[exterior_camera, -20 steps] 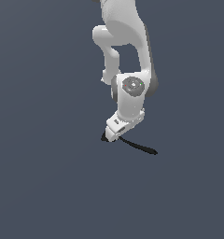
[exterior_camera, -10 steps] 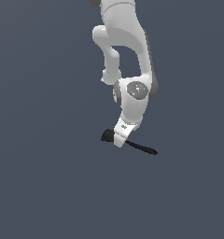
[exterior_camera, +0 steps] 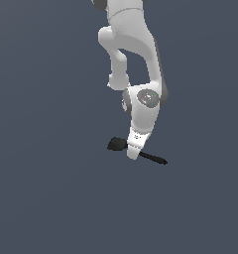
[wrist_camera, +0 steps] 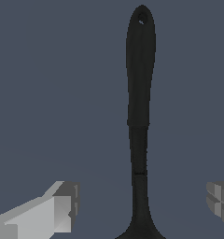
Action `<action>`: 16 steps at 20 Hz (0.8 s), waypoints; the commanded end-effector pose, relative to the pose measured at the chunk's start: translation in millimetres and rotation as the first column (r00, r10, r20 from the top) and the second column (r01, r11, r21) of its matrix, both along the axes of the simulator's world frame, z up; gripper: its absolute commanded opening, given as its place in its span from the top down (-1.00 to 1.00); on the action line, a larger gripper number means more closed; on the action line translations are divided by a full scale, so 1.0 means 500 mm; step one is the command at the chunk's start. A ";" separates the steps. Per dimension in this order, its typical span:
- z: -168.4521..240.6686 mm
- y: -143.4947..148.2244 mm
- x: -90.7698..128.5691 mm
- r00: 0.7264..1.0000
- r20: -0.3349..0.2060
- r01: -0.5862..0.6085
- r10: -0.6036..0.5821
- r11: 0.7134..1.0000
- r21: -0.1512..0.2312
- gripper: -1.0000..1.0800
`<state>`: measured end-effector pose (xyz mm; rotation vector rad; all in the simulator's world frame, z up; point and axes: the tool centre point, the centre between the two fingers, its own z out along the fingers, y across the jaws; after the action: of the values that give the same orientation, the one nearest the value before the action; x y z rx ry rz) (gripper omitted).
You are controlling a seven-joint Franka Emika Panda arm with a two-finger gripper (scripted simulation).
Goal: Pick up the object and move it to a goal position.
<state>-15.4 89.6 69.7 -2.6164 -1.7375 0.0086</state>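
Observation:
The object is a black spoon-shaped utensil (exterior_camera: 153, 158) lying flat on the dark grey floor. Its rounded bowl end points to the exterior view's left and its thin handle to the right. The wrist view shows its long handle (wrist_camera: 140, 93) with a small hole at the tip. My gripper (exterior_camera: 133, 156) is right over the utensil's middle, low above the floor. Its jaws stand wide apart, one finger (wrist_camera: 58, 210) on each side of the handle, not touching it.
The white arm (exterior_camera: 133, 54) rises behind the gripper toward the top of the exterior view. The dark grey floor (exterior_camera: 51, 198) surrounds the utensil on all sides.
The gripper has come down toward the utensil and now sits low over its middle. The utensil has not moved.

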 end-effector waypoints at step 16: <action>-0.058 0.006 -0.002 0.999 0.005 -0.049 0.049 0.999 0.002 -0.92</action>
<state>-15.6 92.4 48.5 -2.5753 -1.8001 -0.0006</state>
